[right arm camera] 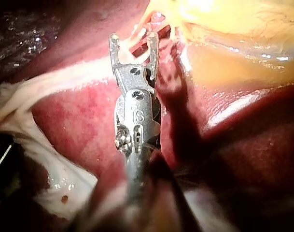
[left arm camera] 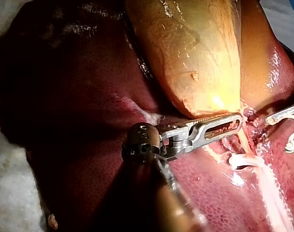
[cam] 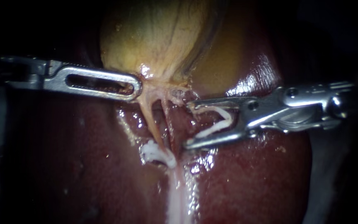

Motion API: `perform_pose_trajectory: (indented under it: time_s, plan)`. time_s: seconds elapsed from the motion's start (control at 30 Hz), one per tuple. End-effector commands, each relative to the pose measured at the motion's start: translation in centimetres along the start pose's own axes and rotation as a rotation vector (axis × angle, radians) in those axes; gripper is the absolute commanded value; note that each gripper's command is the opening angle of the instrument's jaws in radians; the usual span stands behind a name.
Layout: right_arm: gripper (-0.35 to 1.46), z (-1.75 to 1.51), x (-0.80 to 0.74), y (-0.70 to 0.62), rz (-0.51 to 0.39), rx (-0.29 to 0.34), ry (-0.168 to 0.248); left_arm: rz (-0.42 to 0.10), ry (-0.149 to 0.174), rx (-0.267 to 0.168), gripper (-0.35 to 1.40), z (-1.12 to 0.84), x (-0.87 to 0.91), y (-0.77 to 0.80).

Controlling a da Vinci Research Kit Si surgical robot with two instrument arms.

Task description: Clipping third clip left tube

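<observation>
The yellow gallbladder (cam: 158, 37) lies on the dark red liver (cam: 71, 157). My left instrument (cam: 136, 88) comes in flat, its slotted jaws shut on tissue at the gallbladder's neck; the left wrist view shows the same hold (left arm camera: 236, 121). Two thin tubes run down from the neck, the left tube (cam: 152, 120) and the right tube (cam: 168, 124). A white clip (cam: 156, 152) sits across their lower end. My right instrument (cam: 187, 124) holds an open white clip (cam: 216, 120) between wide-spread jaws, whose tips stand just right of the tubes, not around either. The right wrist view shows those jaws (right arm camera: 133, 41) pointing at the tubes.
A pale strip of tissue (cam: 177, 195) runs down from the clipped spot over the liver. Glistening wet liver (cam: 253, 79) rises behind my right instrument. White cloth (left arm camera: 11, 183) borders the liver in the left wrist view.
</observation>
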Motion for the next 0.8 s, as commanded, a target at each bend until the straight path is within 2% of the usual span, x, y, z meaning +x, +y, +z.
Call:
perform_pose_trajectory:
  time_s: [0.03,0.4,0.57,0.8]
  plan:
    - [0.5,0.06,-0.01,0.01,-0.001,0.003,-0.001,0.0,0.0,0.0,-0.35,0.0,0.0,0.0]
    - [0.5,0.39,-0.1,0.12,-0.001,0.006,-0.001,0.0,0.001,0.001,-0.35,0.01,-0.01,0.02]
    - [0.5,0.53,-0.2,0.2,0.012,0.006,-0.013,-0.001,0.002,0.002,-0.35,0.01,-0.01,0.04]
    - [0.5,0.82,-0.31,0.22,0.056,0.033,-0.023,0.005,0.003,0.002,-0.35,0.02,-0.01,0.05]
